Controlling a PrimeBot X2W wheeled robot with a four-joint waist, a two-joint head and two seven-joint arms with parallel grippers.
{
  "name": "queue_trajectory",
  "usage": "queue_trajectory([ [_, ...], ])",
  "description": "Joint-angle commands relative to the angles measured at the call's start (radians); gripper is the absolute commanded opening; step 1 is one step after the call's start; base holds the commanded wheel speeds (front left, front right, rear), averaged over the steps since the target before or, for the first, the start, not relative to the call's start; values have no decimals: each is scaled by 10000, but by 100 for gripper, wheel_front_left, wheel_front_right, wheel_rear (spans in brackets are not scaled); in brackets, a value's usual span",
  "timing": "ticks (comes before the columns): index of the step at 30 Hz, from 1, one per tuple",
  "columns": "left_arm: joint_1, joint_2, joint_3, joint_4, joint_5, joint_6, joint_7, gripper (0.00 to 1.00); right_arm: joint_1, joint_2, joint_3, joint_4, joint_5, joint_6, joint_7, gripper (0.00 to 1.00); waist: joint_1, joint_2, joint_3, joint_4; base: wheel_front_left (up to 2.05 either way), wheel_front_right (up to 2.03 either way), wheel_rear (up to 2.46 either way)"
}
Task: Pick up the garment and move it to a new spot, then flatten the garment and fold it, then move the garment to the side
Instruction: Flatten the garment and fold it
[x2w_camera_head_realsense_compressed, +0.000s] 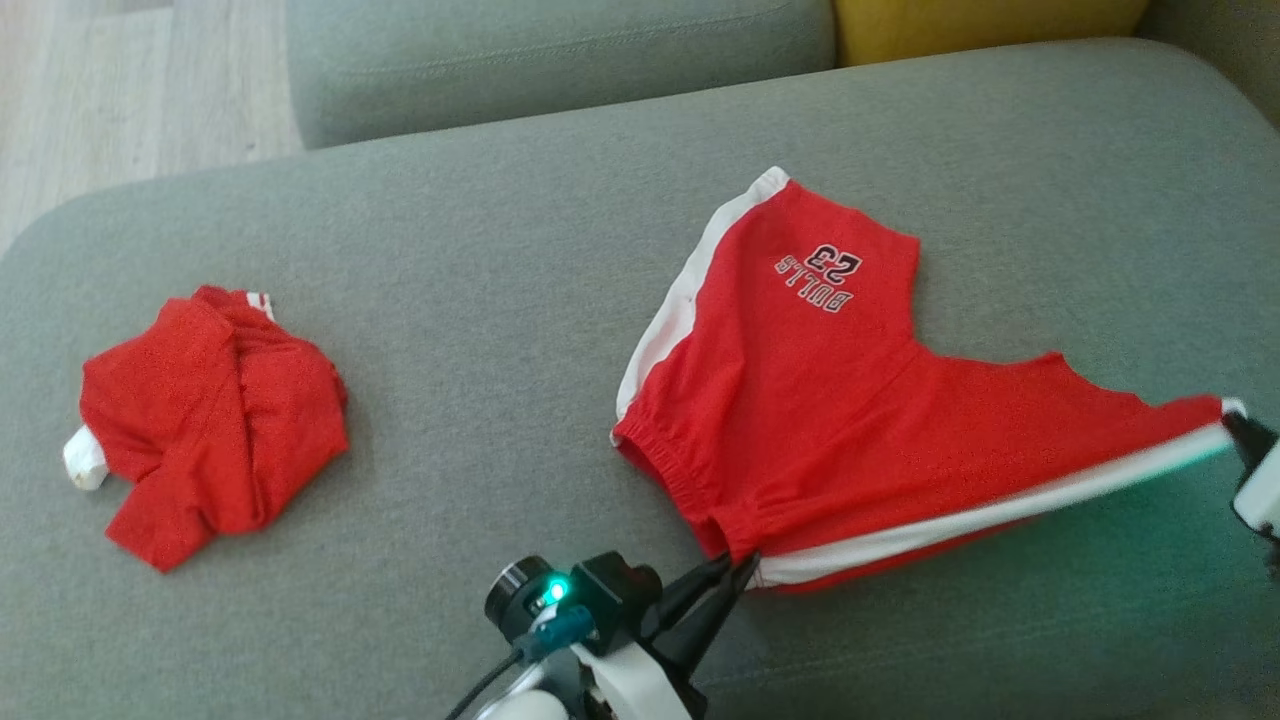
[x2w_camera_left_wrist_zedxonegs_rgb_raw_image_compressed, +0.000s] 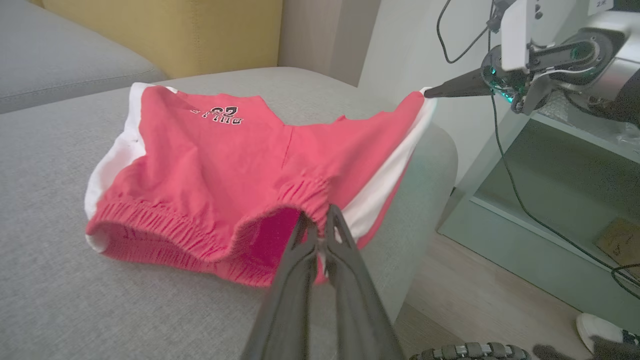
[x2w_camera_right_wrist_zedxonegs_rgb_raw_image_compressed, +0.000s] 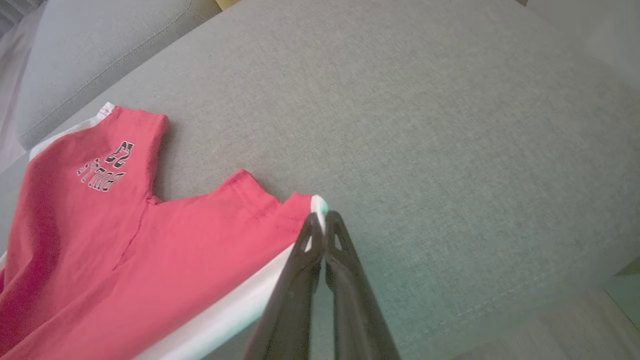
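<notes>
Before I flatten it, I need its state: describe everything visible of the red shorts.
The red shorts, seemingly soft jersey, have white side stripes, a gathered elastic waistband and a "BULLS 23" print on one leg. They lie mostly spread on the grey sofa cushion. The left tool is shut on the waistband's corner, the right tool on the other leg's hem corner, with that stripe stretched taut between them.

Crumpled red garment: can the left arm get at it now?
Probably not yet: left gripper is shut on the shorts at the waistband. Nothing lies on the sofa between it and the crumpled garment, so once released the way looks free.
</notes>
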Motion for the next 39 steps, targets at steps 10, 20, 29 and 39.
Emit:
queue_trajectory([
  [10, -1210, 25, 788, -558, -246, 169, -62, 0, -1255, 1034, -593, -2764, -1639, 65, 1709, 0, 1, -1, 474, 552, 0, 0, 0],
  [20, -2062, -124, 1048, -411, -405, 182, -118, 0, -3104, 1079, -441, -2123, -2487, 65, 2066, 0, 1, -1, 1124, 1158, 0, 0, 0],
  [29, -3036, -339, 1027, 264, -565, 122, -251, 0, -5017, 645, 136, -738, -3177, 65, 2003, 0, 1, -1, 2160, 1928, 0, 0, 0],
  [39, -4094, -468, 700, 1154, -885, 38, -543, 0, -6923, 476, 592, 1122, -4022, 65, 1356, 0, 1, -1, 3090, 2634, 0, 0, 0],
])
